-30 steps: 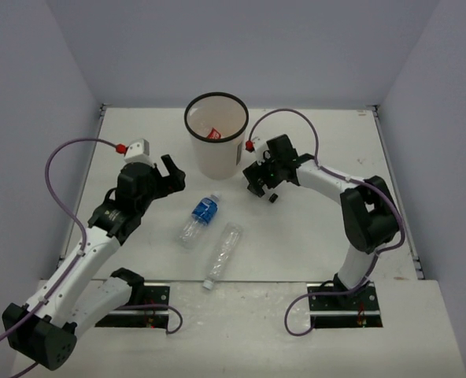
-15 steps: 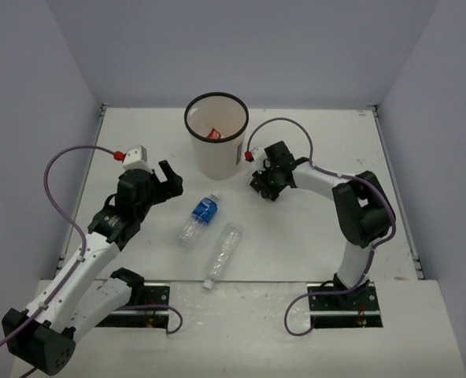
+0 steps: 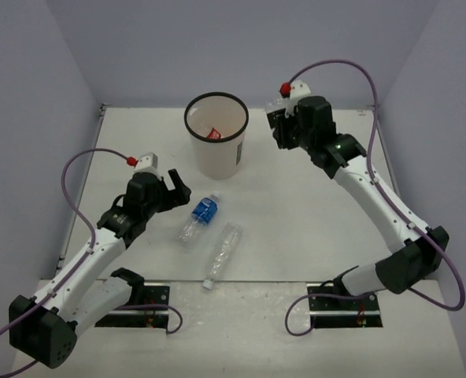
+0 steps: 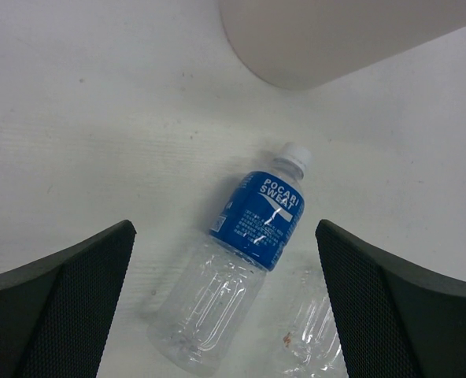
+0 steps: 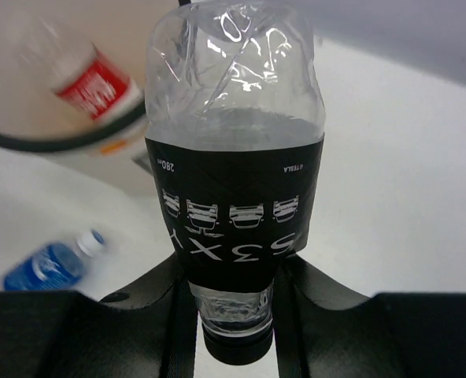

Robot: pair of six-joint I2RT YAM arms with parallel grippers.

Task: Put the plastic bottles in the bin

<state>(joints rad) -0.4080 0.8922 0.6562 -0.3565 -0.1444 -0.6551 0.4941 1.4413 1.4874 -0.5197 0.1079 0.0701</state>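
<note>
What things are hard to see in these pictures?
- Top view: the bin wall hides its floor; only the red-labelled bottle shows.
- Top view: the right gripper hides most of the black-labelled bottle.
- Left wrist: the bottom edge cuts off the unlabelled bottle.
- Right wrist: the blue-labelled bottle is blurred.

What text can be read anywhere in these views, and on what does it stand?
"POCARI SWEAT": blue label, blue-labelled bottle; its fine print is too small.
"S3XY": black label, black-labelled bottle, upside down.
"TESLA": same label, small.
"280ml": same label, small.
Red-labelled bottle in the bin: blurred, unreadable.
</note>
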